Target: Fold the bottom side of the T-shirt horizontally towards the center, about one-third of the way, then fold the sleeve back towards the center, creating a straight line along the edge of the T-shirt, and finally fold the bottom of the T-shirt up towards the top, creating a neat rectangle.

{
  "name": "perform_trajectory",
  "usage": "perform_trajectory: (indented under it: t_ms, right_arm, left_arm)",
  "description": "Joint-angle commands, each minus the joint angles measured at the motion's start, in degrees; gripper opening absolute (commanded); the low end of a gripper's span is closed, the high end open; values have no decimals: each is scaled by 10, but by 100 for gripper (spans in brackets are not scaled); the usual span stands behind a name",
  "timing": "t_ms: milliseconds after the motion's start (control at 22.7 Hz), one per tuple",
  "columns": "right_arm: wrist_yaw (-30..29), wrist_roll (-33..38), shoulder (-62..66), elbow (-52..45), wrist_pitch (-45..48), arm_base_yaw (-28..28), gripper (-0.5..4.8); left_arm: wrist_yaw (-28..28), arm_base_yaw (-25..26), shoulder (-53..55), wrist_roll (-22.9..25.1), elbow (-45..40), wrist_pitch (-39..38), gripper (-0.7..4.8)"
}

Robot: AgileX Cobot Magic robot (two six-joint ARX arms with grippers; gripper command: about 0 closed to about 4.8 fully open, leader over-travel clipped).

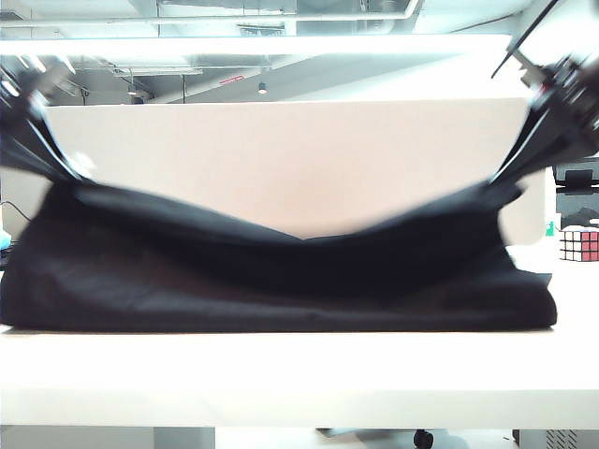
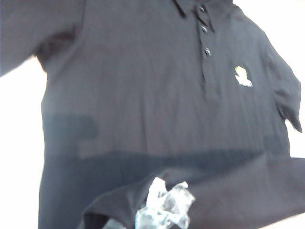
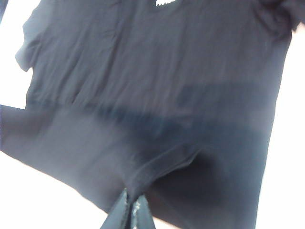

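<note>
Fingers of the left gripper (image 2: 162, 210) and right gripper (image 3: 128, 214) clench the soft black polo T-shirt's (image 1: 281, 281) hem, lifted above the bench (image 1: 299, 369); folding apparently unfinished.

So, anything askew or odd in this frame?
Nothing damaged. Both grippers, left and right, are shut on the T-shirt, lifting one edge; it sags in the middle. A cube toy sits at the right.

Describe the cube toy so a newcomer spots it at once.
Start at the black T-shirt spread across the white table, lifted at both ends by the shut left gripper and right gripper. Off its right end stands the cube toy, the only multicoloured thing.
</note>
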Motion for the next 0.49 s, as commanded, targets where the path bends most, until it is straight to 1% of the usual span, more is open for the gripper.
perform_trajectory:
  t_ms: [44,176,265,397,485]
  right_arm:
    - [24,-2,56,26,62,-3,-9]
    - [44,9,100,47,90,-5,-9]
    - [45,13,125,56,114,-5,-9]
    - [80,24,137,56,153,-8,-9]
    - [85,30,137,56,172,-13,-9]
  left_arm:
    - [-2,0,66,-8,37,61,-6]
    - [0,0,116,-31,49,97,-6]
    - [0,-6,141,-34,49,123,-6]
    - [0,-13,159,-42,49,179,-6]
    - [-1,-19,174,-51,59,195,-6]
